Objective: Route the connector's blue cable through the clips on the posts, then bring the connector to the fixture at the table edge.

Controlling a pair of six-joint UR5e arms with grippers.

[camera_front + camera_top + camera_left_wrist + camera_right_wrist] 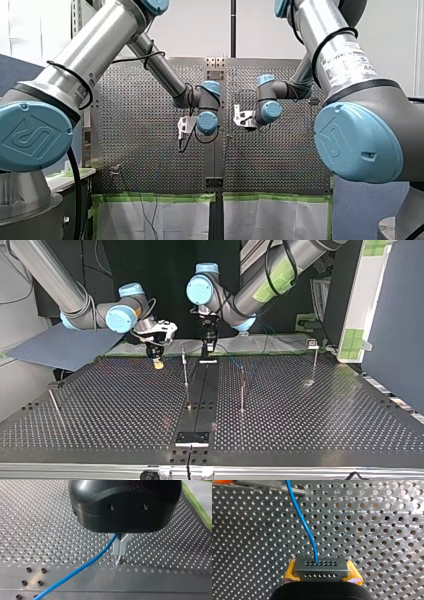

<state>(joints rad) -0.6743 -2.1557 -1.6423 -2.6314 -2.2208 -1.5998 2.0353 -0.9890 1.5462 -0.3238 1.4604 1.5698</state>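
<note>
Connector [321, 568] sits clamped in my right pincer [321, 574], blue cable [77, 569] pinched in my left pincer [119, 553]; I would guide slowly, keeping slack.

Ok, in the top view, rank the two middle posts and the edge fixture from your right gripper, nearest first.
From my right gripper:
1. Left middle post, on the gripper's side of the dark strip.
2. Right middle post, across the strip.
3. Fixture, at the near edge.

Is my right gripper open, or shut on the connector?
Shut on the connector: in the right wrist view the yellow pads of my right gripper press both its sides; the blue cable leaves its face.
</note>
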